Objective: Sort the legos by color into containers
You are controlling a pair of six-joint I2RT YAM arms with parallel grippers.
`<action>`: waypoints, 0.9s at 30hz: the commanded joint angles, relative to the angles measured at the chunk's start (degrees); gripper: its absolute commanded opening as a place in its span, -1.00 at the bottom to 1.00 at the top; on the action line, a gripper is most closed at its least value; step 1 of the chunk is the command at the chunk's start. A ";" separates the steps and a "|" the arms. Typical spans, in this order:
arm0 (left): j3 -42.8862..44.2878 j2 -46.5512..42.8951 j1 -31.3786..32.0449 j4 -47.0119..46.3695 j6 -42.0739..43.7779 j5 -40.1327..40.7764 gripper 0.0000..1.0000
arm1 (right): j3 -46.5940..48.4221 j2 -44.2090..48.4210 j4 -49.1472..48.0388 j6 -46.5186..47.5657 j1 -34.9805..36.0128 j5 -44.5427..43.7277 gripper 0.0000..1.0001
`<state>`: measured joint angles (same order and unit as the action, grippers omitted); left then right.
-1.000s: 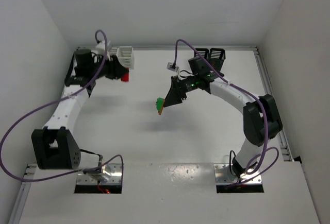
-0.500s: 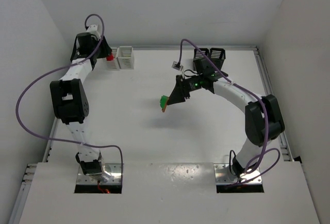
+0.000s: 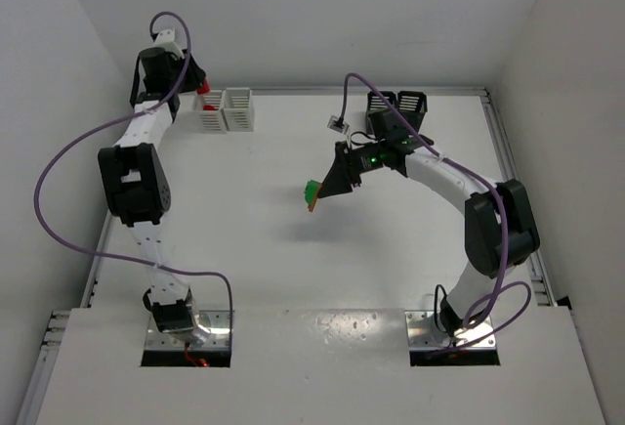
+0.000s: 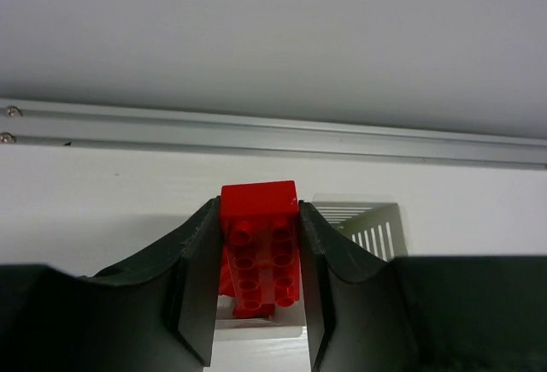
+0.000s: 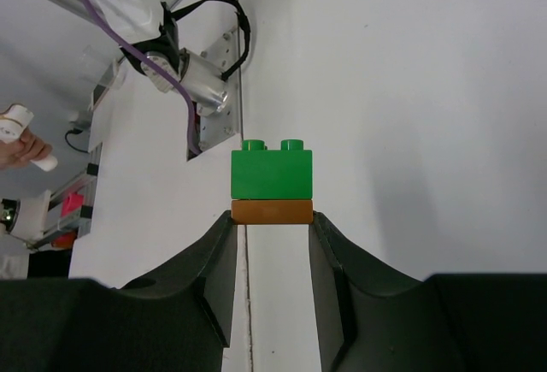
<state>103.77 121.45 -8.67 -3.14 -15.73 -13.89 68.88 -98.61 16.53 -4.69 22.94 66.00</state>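
My left gripper point(image 3: 200, 91) is shut on a red lego point(image 4: 259, 248) and holds it just above the left white container point(image 3: 209, 115), whose rim point(image 4: 256, 327) shows under the brick. Another red piece point(image 4: 226, 283) shows below the held brick; I cannot tell if it lies in that container. The second white container point(image 4: 369, 225) stands right beside the first. Over the middle of the table my right gripper point(image 3: 314, 192) is shut on the brown plate point(image 5: 272, 211) of a joined chunk, with a green lego point(image 5: 272, 174) stuck on top. The chunk hangs above the table.
Two black containers point(image 3: 397, 105) stand side by side at the back, behind the right arm. A metal rail point(image 4: 273, 135) runs along the back wall just beyond the white containers. A small camera sits on the right gripper, at the end of the arm's cable.
The left arm has swung back and to the left, carrying the red lego from beside the white containers to above the left one. The right gripper has shifted slightly right with its chunk.
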 commanded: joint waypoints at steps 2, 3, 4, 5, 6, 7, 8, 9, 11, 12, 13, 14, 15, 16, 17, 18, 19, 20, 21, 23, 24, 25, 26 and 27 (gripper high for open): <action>1.79 2.04 0.14 -0.91 -0.01 0.88 -0.81 | 0.46 0.96 -2.03 1.08 -0.35 0.45 -1.00; 1.79 2.56 0.14 -0.91 -0.01 0.88 -0.81 | 0.46 0.96 -2.03 1.08 -0.35 0.45 -1.00; 1.79 2.57 0.14 -0.91 0.60 1.40 -0.81 | 0.99 0.96 -2.03 1.08 -0.35 0.45 -1.00; 1.79 2.57 0.14 -0.91 0.61 1.41 -0.81 | 0.99 0.96 -2.03 1.08 -0.35 0.45 -1.00; 1.79 2.57 0.14 -0.91 0.61 1.41 -0.78 | 0.99 0.96 -1.42 1.08 -0.35 0.45 -1.00; 1.79 3.17 0.14 -0.91 0.61 1.41 -0.75 | 0.99 0.96 -1.42 1.08 -0.35 0.45 -1.00; 2.31 3.18 0.14 -0.91 0.61 1.41 -0.63 | 0.99 0.96 -1.42 1.08 -0.35 -0.07 -1.00; 3.01 3.70 0.14 -0.91 1.13 0.80 -0.50 | 0.99 0.96 -1.42 1.08 -0.35 -0.08 -1.00; 3.63 3.71 0.14 0.49 1.14 -0.25 -0.20 | 0.99 0.96 -1.42 1.08 -0.35 -0.08 -1.00; 3.64 3.71 0.14 0.50 1.14 -0.78 -0.11 | 0.99 0.96 -1.42 1.08 -0.35 -0.08 -1.00; 3.64 3.71 0.14 0.50 1.14 -0.79 -0.02 | 0.99 0.96 -1.42 1.08 -0.35 -0.60 -1.00; 3.64 3.19 0.14 0.50 1.14 -0.79 0.13 | 0.99 0.96 -1.42 1.08 -0.35 -0.61 -1.00; 3.64 3.18 0.14 1.11 1.14 -0.79 0.17 | 0.99 0.96 -1.42 1.08 -0.35 -0.61 -1.00; 4.33 2.66 0.14 1.11 1.14 -0.79 0.19 | 0.99 0.96 -1.42 1.08 -0.35 -0.61 -1.00; 5.12 1.87 0.14 1.90 1.66 -1.31 0.19 | 0.99 1.48 -1.42 1.08 -0.35 -1.13 -1.00; 5.13 1.25 0.14 1.91 1.66 -1.31 0.26 | 0.99 1.49 -1.42 1.08 -0.35 -1.13 -1.00; 5.13 0.46 0.14 1.91 1.66 -2.10 0.40 | 0.99 1.49 -1.94 1.08 -0.35 -1.13 -1.00; 5.13 -0.24 0.14 1.91 2.27 -2.11 0.43 | 0.99 2.01 -1.94 1.08 -0.87 -1.13 -1.00; 5.13 -1.90 0.14 3.21 2.28 -5.67 0.43 | 0.47 2.02 -1.94 1.08 -0.88 -1.13 -1.00; 3.74 -4.02 0.14 3.92 2.28 -15.29 0.33 | 0.46 2.62 -1.94 1.08 -0.88 -1.13 -1.00; 2.16 -5.24 0.14 3.93 2.28 -28.52 0.30 | 0.46 2.63 -1.94 1.08 -1.40 -1.74 -1.00; -1.86 -8.21 0.14 4.45 2.28 -35.35 0.26 | 0.46 3.24 -1.94 1.08 -1.41 -1.75 -1.00; -4.08 -9.90 1.19 5.67 4.54 -41.33 0.26 | 0.46 3.25 -1.94 1.08 -2.01 -1.75 -1.00; -6.45 -11.74 2.33 10.38 6.83 -49.92 0.26 | 0.46 3.86 -1.94 1.08 -2.02 -1.75 -1.00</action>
<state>101.27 118.80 -8.54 2.46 -13.06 -36.47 68.88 -98.41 16.56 -4.67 21.80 63.99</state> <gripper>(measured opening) 0.632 0.358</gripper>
